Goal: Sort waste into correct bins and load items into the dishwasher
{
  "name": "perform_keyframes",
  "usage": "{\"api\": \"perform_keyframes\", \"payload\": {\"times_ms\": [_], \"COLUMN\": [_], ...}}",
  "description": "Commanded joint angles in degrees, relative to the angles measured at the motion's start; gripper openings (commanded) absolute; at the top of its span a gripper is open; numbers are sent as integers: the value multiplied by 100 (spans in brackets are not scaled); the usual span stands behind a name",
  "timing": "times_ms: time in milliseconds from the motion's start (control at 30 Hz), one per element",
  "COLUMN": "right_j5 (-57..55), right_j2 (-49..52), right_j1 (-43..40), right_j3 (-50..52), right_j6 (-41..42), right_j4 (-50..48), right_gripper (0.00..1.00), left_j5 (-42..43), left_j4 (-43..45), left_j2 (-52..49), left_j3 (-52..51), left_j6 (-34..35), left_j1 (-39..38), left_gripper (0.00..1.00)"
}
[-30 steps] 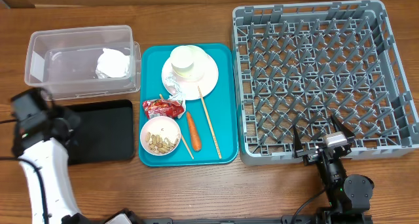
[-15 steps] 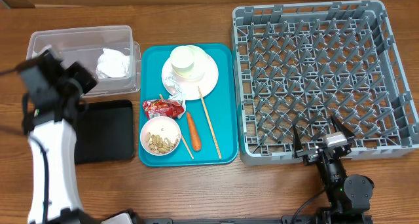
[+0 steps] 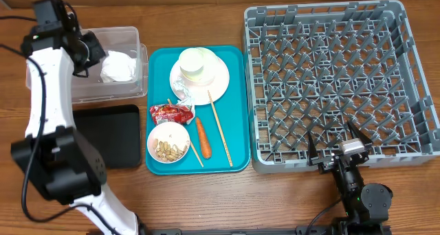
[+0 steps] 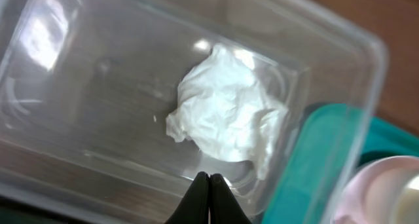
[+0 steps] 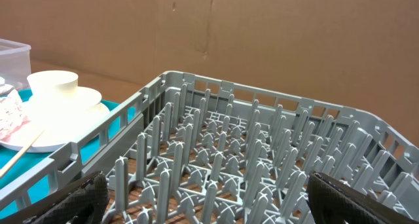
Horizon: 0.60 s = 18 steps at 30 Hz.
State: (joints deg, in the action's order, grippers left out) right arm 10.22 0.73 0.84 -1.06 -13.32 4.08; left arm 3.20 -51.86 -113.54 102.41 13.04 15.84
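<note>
Crumpled white paper [image 3: 118, 66] sits inside the clear tub [image 3: 117, 32] at the bench's [image 3: 206, 200] far left corner, seen from overhead, with my left claw [image 3: 96, 53] poised over the tub just beside it. The black tray [image 3: 106, 135] shows nothing in it. The red wrapper [image 3: 172, 113], carrot [image 3: 203, 137], bowl [image 3: 149, 142] of scraps, chopsticks [image 3: 220, 128], plate [image 3: 216, 84] and cup [image 3: 196, 62] wait on the teal tray [image 3: 237, 125], none yet in the dish rack [image 3: 337, 84]. I judge the wrapper the tricky one: it touches the bowl's rim, so a careless grab could tip scraps out.

Left wrist: the claw [image 4: 209, 185] has its tips pressed together, holding nothing, at the paper's [image 4: 226, 119] edge. Swinging out low could catch the tub's [image 4: 98, 73] wall and drag it.

Right wrist: my right claw [image 5: 206, 185] hangs wide apart and empty at the rack's [image 5: 262, 158] near edge. A hasty reach toward the plate [image 5: 59, 109] could snag pegs.
</note>
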Motion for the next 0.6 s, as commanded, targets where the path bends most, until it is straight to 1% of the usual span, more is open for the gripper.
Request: {"api": "perform_keyframes", "payload": {"times_ms": [0,267,567], "right_j5": [-31,-31,-31], "right_j2": [-50,-50,-50], "right_j1": [22,22,22], "right_j3": [61,61,61], "right_j6": [44,44,44], "right_j4": [-31,-31,-33], "right_gripper": [100,100,100], "left_j5": [-127,-216,-354], "left_j4": [-39,-264,-1056], "left_j2": [-310,-577,-710], "left_j3": [129,120,120], "left_j6": [-260,-280,-278], "left_j1": [-7,-7,-7], "left_gripper": [4,4,4]}}
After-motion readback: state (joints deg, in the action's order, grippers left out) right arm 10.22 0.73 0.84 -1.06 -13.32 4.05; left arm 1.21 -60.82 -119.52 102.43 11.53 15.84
